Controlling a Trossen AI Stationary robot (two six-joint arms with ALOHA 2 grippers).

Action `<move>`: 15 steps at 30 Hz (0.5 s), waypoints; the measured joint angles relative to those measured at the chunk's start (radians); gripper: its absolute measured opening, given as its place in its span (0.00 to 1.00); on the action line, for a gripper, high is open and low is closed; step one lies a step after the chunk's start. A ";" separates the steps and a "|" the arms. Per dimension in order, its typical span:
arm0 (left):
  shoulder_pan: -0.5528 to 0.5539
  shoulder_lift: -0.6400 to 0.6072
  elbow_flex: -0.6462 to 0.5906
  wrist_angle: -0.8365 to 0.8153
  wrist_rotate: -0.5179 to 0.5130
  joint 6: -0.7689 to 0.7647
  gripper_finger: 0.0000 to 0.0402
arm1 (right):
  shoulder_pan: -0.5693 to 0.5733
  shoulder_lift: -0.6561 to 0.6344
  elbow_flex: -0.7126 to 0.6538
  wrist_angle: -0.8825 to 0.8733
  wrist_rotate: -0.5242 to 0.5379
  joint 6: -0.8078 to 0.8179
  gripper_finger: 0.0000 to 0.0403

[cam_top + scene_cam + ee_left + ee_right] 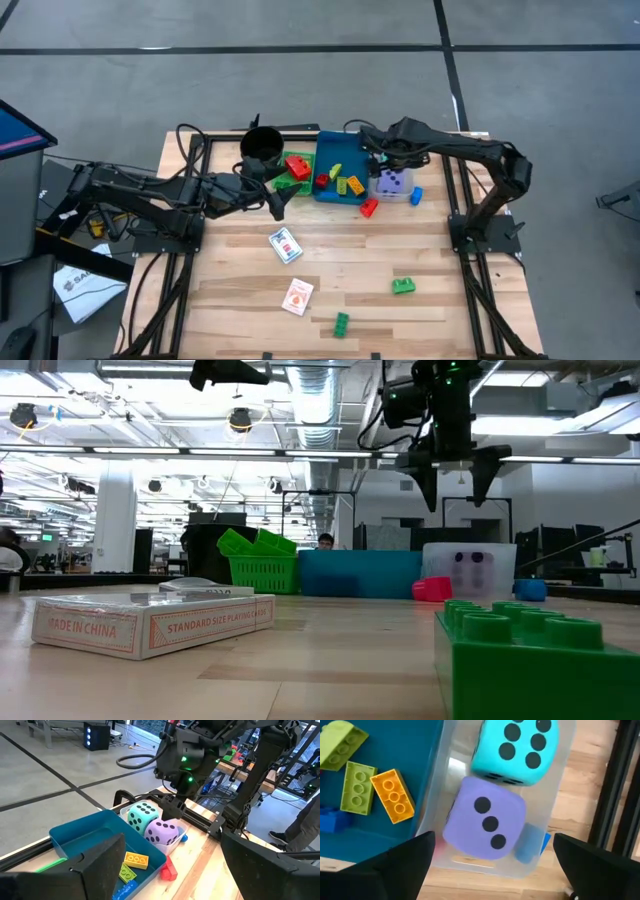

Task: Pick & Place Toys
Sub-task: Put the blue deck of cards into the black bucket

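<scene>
Two foam dice lie side by side in a clear tray (540, 855): a cyan die (520, 747) and a purple die (485, 820). My right gripper (490, 870) hangs open above them, fingers pointing down, touching nothing; the low view shows it (455, 475) well above the tray. My left gripper (277, 200) waits open in the air left of the blue tray (325, 190). That tray holds yellow, green and blue bricks (395, 795). A red brick (369, 207) and a blue brick (416, 195) lie on the table by the clear tray.
A green tray (295, 168) with bricks and a black cup (262, 145) stand left of the blue tray. Two card packs (285, 245) (297, 296) and two green bricks (403, 286) (342, 323) lie toward the near edge.
</scene>
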 joint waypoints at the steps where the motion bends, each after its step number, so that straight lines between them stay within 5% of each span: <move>1: 0.000 0.000 0.000 0.000 0.000 0.000 0.81 | 0.002 -0.004 0.000 0.001 0.000 0.000 0.99; 7: 0.000 0.000 0.000 0.000 0.000 0.000 0.81 | 0.091 -0.038 0.000 0.037 -0.008 -0.014 0.99; 15: 0.000 0.000 0.000 0.000 -0.027 0.000 0.81 | 0.395 -0.163 0.000 0.353 0.072 -0.371 0.99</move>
